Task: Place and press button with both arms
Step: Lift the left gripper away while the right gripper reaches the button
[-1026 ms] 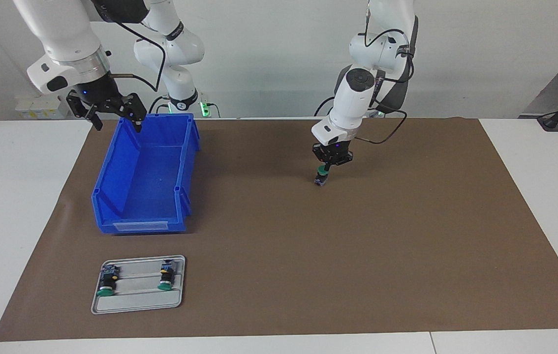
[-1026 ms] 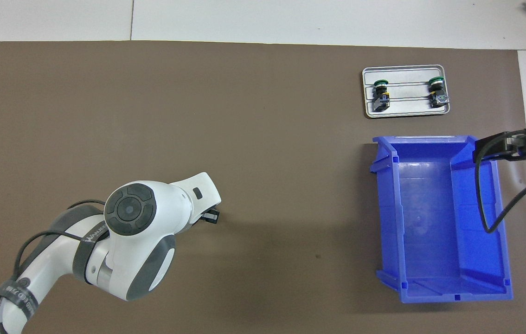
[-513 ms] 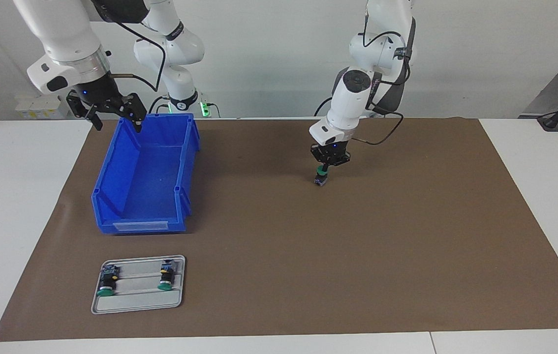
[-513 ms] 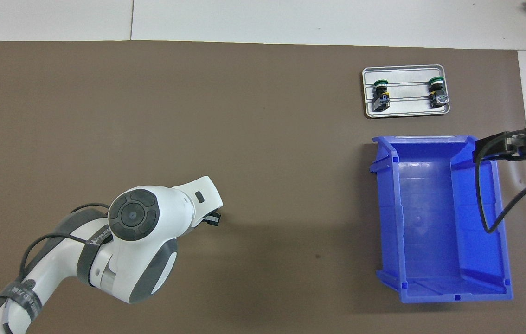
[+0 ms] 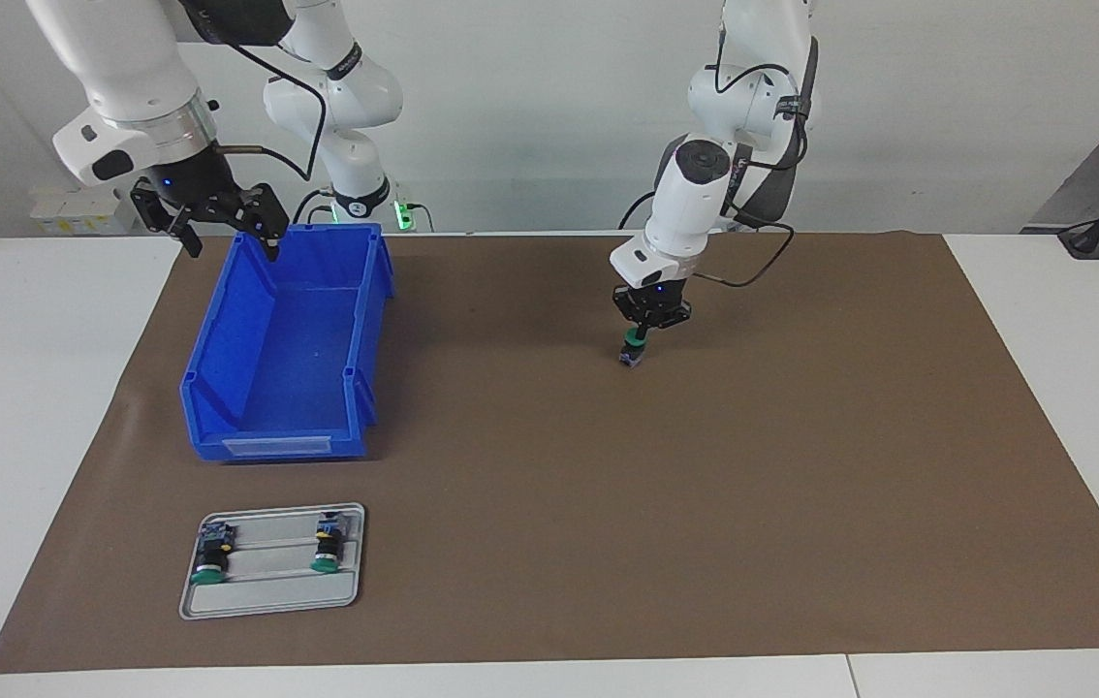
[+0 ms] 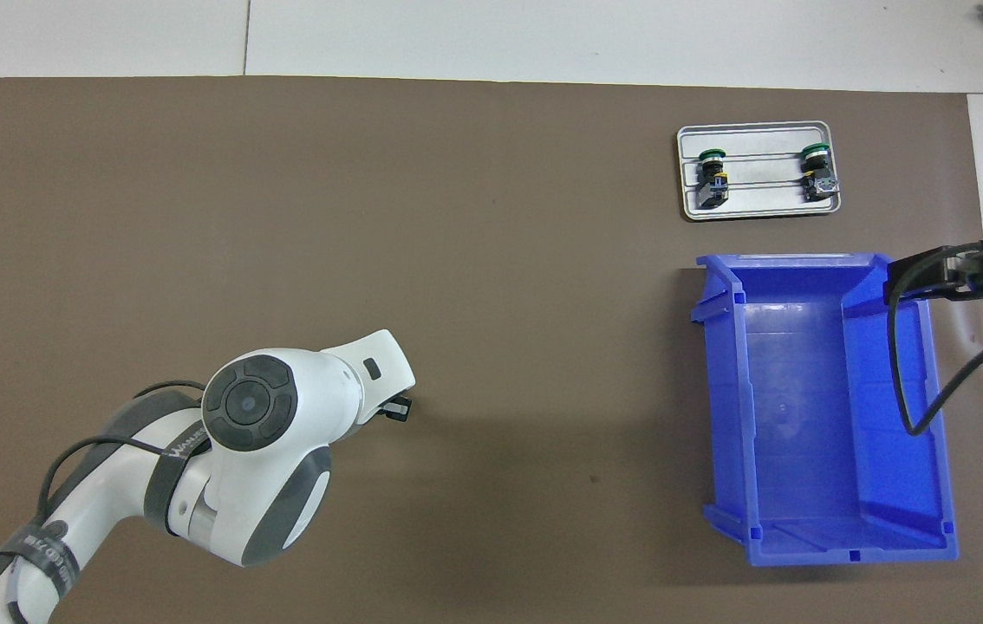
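One button (image 5: pixel 632 352), green cap on a dark base, stands upright on the brown mat near the table's middle. My left gripper (image 5: pixel 640 334) points straight down onto it, shut, with its fingertips resting on the green cap. In the overhead view the left wrist hides the button, and only a black bit of the left gripper (image 6: pixel 397 408) shows. My right gripper (image 5: pixel 232 250) hangs open and holds nothing, above the blue bin's end nearest the tray; the right gripper (image 6: pixel 934 279) waits there.
A blue bin (image 5: pixel 220 388) (image 6: pixel 721 407) stands open at the right arm's end of the mat. Farther from the robots than the bin lies a grey tray (image 5: pixel 268 601) (image 6: pixel 760 211) with two more green-capped buttons (image 5: pixel 210 562) (image 5: pixel 325 553) on their sides.
The left arm's wrist has shifted slightly toward the right arm's end while its shut fingertips stay on the button's cap. The button, bin, tray and right arm have not moved.
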Motion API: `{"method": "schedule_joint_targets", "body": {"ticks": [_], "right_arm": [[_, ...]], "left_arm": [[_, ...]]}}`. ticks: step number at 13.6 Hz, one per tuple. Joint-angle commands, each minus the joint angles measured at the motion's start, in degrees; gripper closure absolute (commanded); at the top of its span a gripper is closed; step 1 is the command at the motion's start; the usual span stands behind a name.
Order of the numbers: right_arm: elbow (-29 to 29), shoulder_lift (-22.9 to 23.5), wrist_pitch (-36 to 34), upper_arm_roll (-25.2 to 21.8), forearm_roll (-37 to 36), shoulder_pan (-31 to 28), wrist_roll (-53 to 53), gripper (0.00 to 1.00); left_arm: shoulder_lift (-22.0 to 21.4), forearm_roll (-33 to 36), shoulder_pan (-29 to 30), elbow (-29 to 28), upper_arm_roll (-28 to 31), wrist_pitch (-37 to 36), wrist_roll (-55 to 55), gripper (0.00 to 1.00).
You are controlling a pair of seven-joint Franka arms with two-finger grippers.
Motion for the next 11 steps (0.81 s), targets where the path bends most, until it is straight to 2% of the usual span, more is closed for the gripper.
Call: {"method": "schedule_joint_targets", "body": {"ticks": [1, 5, 6, 7, 9, 10, 11], "right_arm": [[-1.07, -1.07, -0.33, -0.34, 1.02, 0.0, -1.42, 0.0], [-1.07, -1.07, -0.59, -0.34, 1.02, -0.34, -1.6, 0.0], [-1.07, -1.07, -0.68, -0.34, 1.02, -0.26, -1.51, 0.0], [-1.07, -1.07, -0.77, -0.34, 1.02, -0.17, -1.51, 0.0], [-1.16, -1.07, -0.51, -0.34, 1.02, 0.09, -0.9, 0.01], [-1.25, -1.07, 0.1, -0.26, 1.02, 0.53, -0.54, 0.02], [-1.42, -1.07, 0.63, -0.25, 1.02, 1.75, 0.68, 0.05]], "left_arm": [[3.64, 0.6, 0.0, 9.88, 0.92, -9.58, -0.34, 1.0], [4.43, 0.6, 6.32, 21.67, 0.92, -21.29, 1.93, 1.0], [4.35, 0.68, 8.51, 22.91, 1.1, -21.66, 4.29, 0.91], [4.0, 0.68, 11.23, 23.71, 1.1, -21.84, 7.01, 0.76], [2.42, 0.68, 16.51, 23.8, 1.19, -21.93, 12.55, 0.54], [1.63, 0.68, 19.06, 23.8, 1.19, -22.45, 14.58, 0.45], [0.92, 0.68, 20.91, 23.89, 1.36, -23.85, 15.73, 0.4]]}}
